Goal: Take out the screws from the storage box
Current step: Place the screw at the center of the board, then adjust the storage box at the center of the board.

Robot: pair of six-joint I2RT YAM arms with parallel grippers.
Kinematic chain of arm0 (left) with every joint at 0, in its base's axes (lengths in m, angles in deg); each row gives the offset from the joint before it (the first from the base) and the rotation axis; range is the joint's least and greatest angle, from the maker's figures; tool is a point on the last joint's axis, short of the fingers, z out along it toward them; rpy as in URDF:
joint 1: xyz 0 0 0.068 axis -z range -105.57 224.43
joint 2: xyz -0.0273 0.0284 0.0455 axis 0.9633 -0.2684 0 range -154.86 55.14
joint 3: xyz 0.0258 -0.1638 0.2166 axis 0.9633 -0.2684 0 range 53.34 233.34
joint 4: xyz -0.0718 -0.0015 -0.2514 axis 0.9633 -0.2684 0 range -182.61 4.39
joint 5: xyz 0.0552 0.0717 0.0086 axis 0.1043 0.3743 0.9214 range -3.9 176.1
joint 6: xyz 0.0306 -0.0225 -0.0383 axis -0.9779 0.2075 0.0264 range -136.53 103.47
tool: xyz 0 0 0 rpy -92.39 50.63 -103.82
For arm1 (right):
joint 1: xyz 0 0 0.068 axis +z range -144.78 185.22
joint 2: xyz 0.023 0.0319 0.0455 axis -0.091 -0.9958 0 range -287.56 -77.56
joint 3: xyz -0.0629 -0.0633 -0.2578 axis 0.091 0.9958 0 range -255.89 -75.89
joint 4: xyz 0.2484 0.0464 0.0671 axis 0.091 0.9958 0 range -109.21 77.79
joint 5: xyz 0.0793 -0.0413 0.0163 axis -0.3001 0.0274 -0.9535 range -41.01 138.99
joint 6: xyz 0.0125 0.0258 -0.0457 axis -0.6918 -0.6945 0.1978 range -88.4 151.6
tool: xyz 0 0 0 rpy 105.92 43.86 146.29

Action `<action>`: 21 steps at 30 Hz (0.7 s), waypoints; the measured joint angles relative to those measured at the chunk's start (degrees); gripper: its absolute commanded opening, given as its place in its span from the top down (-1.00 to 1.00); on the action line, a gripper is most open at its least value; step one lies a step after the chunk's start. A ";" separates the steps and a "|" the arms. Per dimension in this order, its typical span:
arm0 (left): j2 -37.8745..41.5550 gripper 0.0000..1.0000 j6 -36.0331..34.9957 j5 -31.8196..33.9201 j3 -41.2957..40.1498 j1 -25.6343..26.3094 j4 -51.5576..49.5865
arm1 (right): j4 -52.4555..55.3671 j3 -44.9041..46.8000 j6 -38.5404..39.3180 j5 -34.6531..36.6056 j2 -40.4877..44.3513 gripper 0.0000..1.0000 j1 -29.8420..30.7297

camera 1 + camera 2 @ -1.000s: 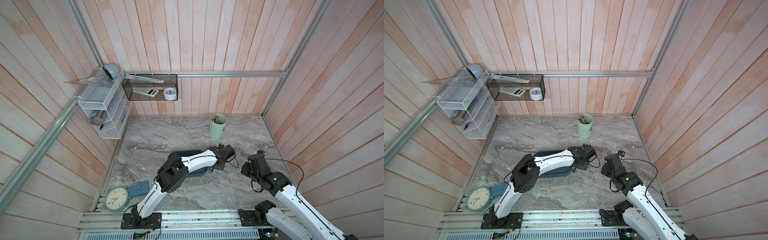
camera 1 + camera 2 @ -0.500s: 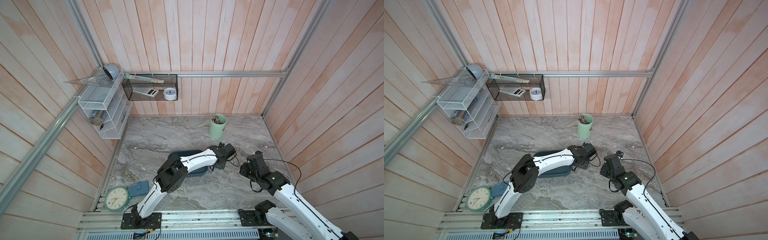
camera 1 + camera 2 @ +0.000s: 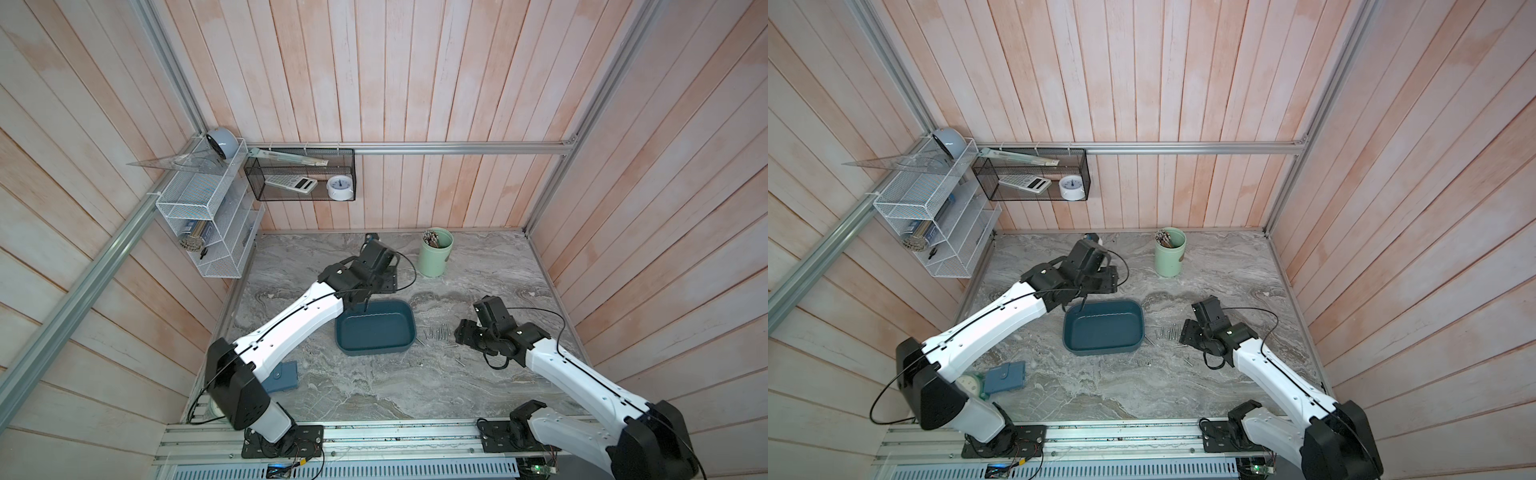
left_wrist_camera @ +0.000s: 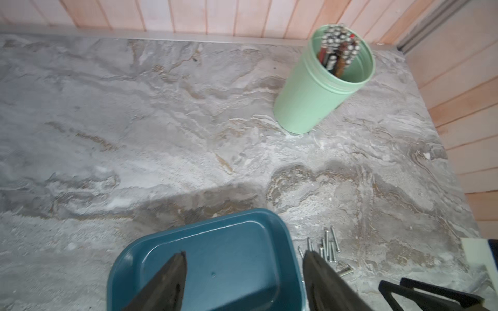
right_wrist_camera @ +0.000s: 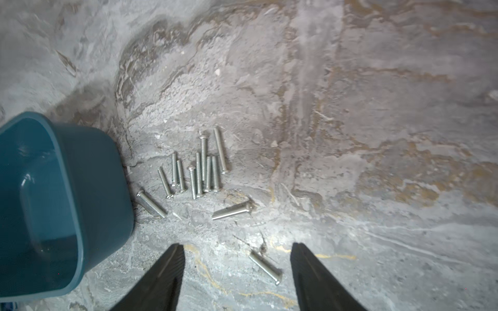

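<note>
The screws (image 5: 199, 172) lay loose on the marble tabletop (image 5: 350, 107) just beside the storage box (image 3: 376, 332), which looked empty. Most were clustered, with one stray farther from the box under the right gripper (image 5: 237, 245), whose jaws stood spread and empty. The left gripper (image 4: 245, 254) hung over the box, likewise spread and empty. Light, stiff, smooth and round, each screw would probably roll or slip, so a pinch across mid-shank seemed best.

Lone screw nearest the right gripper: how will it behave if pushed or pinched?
The lone screw is a round shaft lying flat on the smooth marble tabletop, so a sideways push would probably roll it, in an arc around its wider head. Thin, shiny metal: it may slip from the right gripper. Looks rigid.
</note>
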 measured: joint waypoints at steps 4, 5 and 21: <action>6.54 -0.52 -2.71 -0.59 -11.54 -9.62 -0.39 | 0.33 -11.63 2.80 -0.31 -10.88 -0.45 5.18; 7.82 -0.52 -3.58 -0.31 -14.38 -11.74 -0.50 | 0.11 -14.71 3.43 -0.66 -13.84 -0.45 5.99; 11.21 -0.53 -8.87 -0.35 -26.53 -13.84 2.40 | 8.28 -41.90 10.27 -3.48 -42.05 -0.14 8.41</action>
